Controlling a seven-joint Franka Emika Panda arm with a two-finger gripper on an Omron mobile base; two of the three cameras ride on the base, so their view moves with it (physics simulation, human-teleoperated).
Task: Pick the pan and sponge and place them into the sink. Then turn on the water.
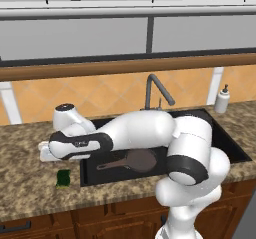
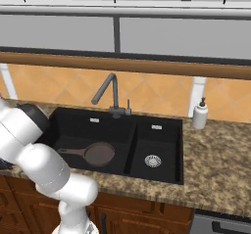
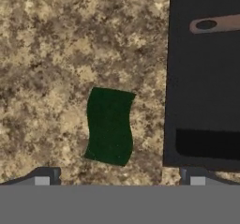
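The sponge [image 1: 63, 178] lies flat on the counter [image 1: 30, 193], just left of the sink [image 1: 87, 175] and near the counter's front edge. From the hand camera it shows as a dark green block [image 3: 109, 125] with slightly wavy long sides, well clear of the sink's black rim [image 3: 168, 78].

The gripper [image 3: 119, 181] hangs above the sponge, pointing down at it. Its two finger tips [image 3: 42, 178] stand far apart at the bottom of the hand view, one on each side of the sponge, so the jaws are spread wide and hold nothing. The sponge sits between them but a little ahead of the tips, not touching either.

The pan [image 1: 140, 160] rests in the larger left basin, its round bowl near the middle and its long thin handle pointing left toward the sponge's side. The end of the handle [image 3: 215, 24] shows in the hand view inside the basin. From the right base view the pan [image 2: 99, 153] lies flat on the basin floor, left of the divider, and the smaller right basin has a round metal drain [image 2: 153, 160].

The faucet [image 2: 108, 93] stands behind the sink, its spout leaning over the left basin. A white soap bottle [image 2: 199, 114] stands on the counter to the right of the sink, against the tiled wall [image 2: 162, 93]. The white arm [image 1: 135, 130] stretches across the front of the sink toward the left, hiding part of the left basin in the left base view.
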